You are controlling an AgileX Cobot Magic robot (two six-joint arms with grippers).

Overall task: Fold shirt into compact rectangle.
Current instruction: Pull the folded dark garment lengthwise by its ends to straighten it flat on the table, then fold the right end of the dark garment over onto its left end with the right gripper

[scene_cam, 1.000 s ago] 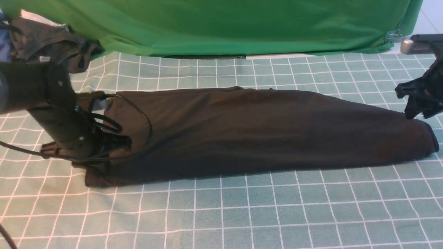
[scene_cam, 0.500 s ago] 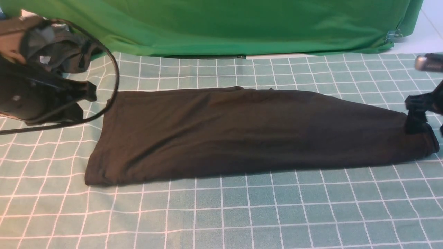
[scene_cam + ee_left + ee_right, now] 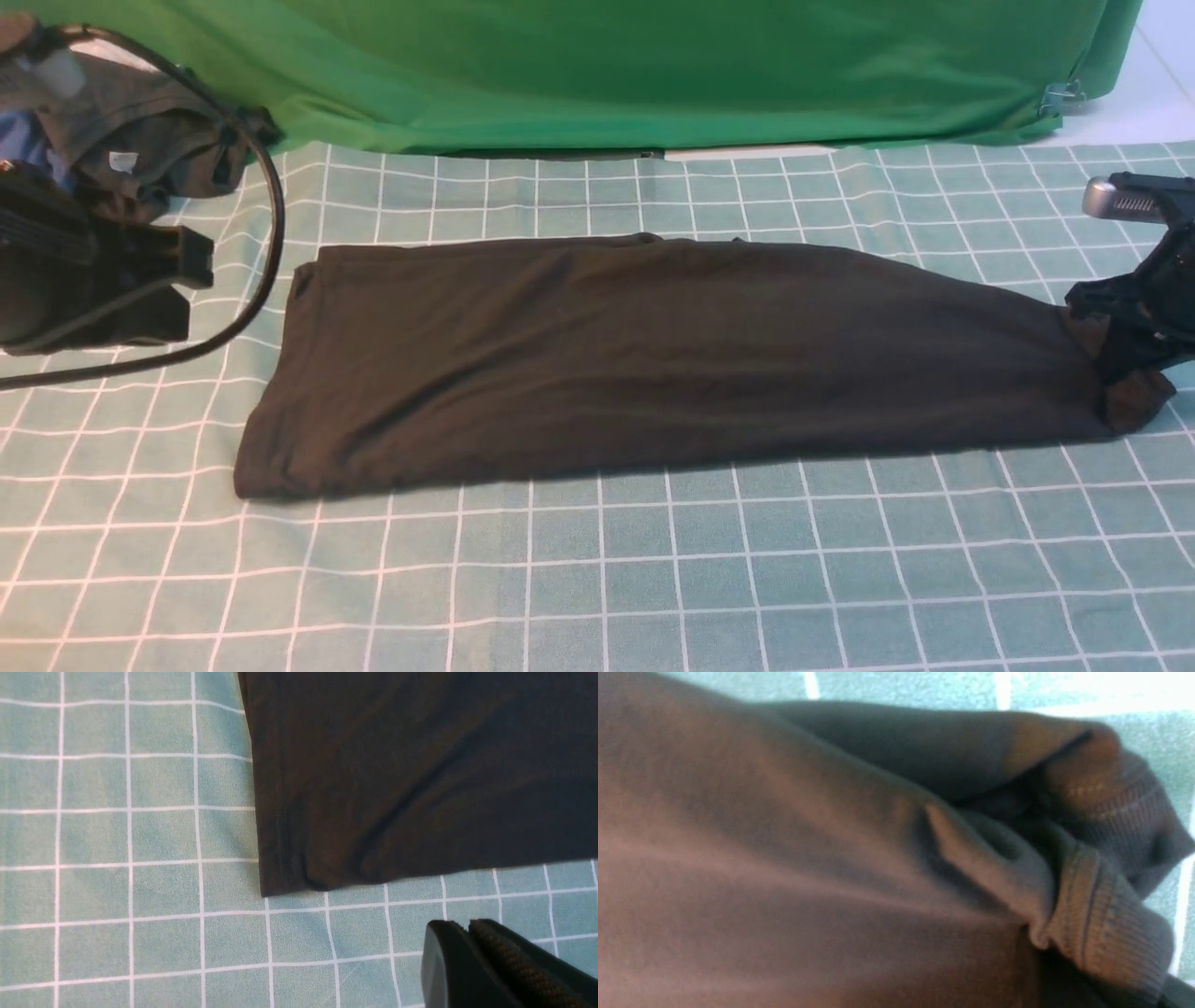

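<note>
The black shirt (image 3: 653, 355) lies folded into a long strip across the checked tablecloth, and its print is hidden. My right gripper (image 3: 1116, 350) is at the strip's right end, shut on the fabric there, which is bunched and slightly raised. Up close in the right wrist view, the shirt (image 3: 831, 858) fills the picture, with the ribbed collar (image 3: 1101, 933) crumpled at the jaws. My left gripper (image 3: 467, 926) is shut and holds nothing. It hovers over bare cloth just off the shirt's hemmed corner (image 3: 285, 877). The left arm (image 3: 84, 280) is drawn back at the far left.
A dark grey garment (image 3: 140, 140) with a small tag is heaped at the back left, with a bit of blue fabric (image 3: 23, 140) beside it. A green backdrop (image 3: 607, 65) hangs along the table's far edge. The left arm's cable (image 3: 266, 224) loops near the shirt's left end.
The left arm has lifted off the shirt's left end and drawn back to the far left. The right gripper has come down on the right end and shut, bunching the fabric.
</note>
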